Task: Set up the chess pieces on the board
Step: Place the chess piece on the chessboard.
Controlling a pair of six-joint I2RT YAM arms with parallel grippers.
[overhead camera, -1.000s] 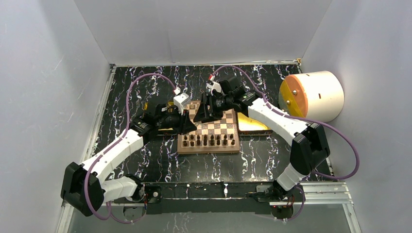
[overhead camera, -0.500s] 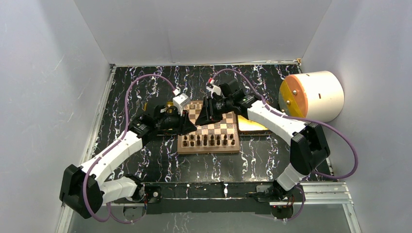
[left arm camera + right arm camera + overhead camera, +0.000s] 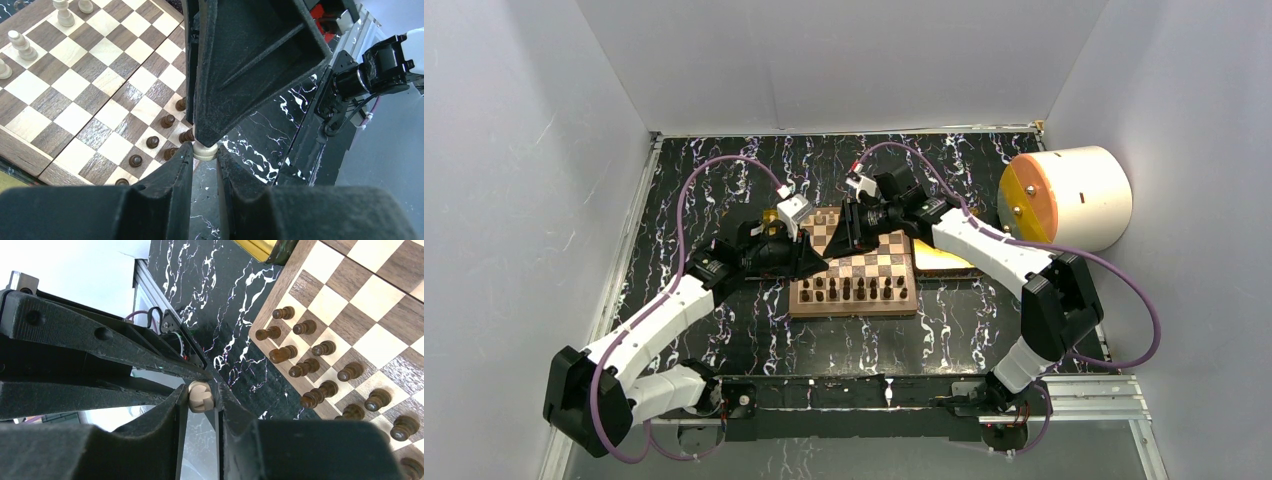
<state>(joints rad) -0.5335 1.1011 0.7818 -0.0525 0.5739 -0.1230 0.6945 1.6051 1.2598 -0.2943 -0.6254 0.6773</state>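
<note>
The board [image 3: 854, 308] lies at the table's middle, with dark brown pieces [image 3: 860, 290] along its near rows. Both grippers meet above the board's left edge. My left gripper [image 3: 204, 151] is shut on the base of a cream chess piece [image 3: 205, 150]. My right gripper [image 3: 201, 396] has both fingers against the notched top of that same piece [image 3: 200, 395]. From above, the left gripper [image 3: 818, 263] and right gripper [image 3: 834, 246] hide the piece. Four more cream chess pieces [image 3: 21, 44] stand on the board's far rows in the left wrist view.
A gold tray [image 3: 946, 260] lies right of the board, and another gold tray [image 3: 771, 214] peeks out behind the left arm. A big white cylinder with an orange face [image 3: 1069, 197] lies at the right wall. Black marbled tabletop surrounds the board.
My right gripper's jaws have closed onto the cream piece that the left gripper holds. Both grippers have barely moved.
</note>
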